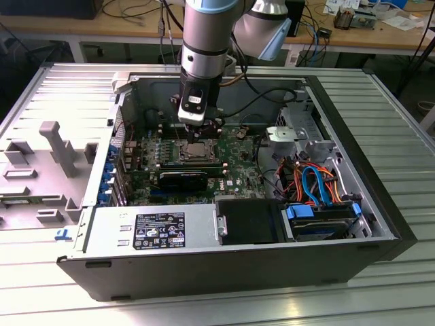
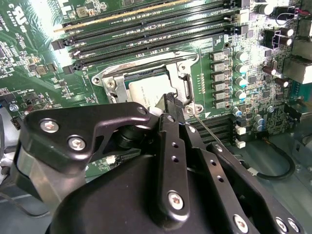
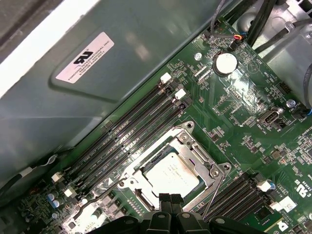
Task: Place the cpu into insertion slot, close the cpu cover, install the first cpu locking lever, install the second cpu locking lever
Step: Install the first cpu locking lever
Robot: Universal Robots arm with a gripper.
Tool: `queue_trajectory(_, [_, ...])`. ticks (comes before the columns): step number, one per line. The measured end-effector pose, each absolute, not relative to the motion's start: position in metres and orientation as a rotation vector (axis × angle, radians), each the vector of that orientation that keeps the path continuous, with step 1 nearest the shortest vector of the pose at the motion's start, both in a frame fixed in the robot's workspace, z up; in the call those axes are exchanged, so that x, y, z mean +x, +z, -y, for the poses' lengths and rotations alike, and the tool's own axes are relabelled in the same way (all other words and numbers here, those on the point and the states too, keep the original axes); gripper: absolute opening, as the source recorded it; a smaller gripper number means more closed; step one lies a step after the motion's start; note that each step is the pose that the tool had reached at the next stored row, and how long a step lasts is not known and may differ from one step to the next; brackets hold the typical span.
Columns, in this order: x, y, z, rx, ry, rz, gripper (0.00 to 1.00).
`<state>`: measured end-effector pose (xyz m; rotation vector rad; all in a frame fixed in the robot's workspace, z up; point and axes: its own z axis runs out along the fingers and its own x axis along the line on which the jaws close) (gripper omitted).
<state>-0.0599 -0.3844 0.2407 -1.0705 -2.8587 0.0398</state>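
Note:
The cpu [image 3: 171, 170], a flat silver-grey square, lies in the insertion slot [image 3: 127, 181] on the green board. It appears in both wrist views, cpu [image 2: 145, 89] included. The cpu cover [image 3: 192, 144], a thin silver frame, lies down flat around it; in the second wrist view the cpu cover [image 2: 184, 66] rims the chip. A thin wire lever [image 3: 213, 189] runs along one side of the socket. My gripper [image 3: 170, 199] is shut, its black tips together just over the socket's edge, gripper [image 2: 170, 100] close beside the lever [image 2: 209, 129]. From outside, the gripper [image 1: 198, 132] hangs straight above the cpu [image 1: 197, 151].
Long black memory slots [image 3: 131, 134] flank the socket on two sides. The open case has a grey wall [image 1: 129, 115] at the exterior view's left, a power supply [image 1: 153, 227] in front, and drives with blue and orange cables [image 1: 316, 183] at the right.

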Motion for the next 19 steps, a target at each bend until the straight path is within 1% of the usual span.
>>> queue_trajectory(19, [-0.0599, 0.2407, 0.3844, -1.052, 0.041, 2.866, 0.11])
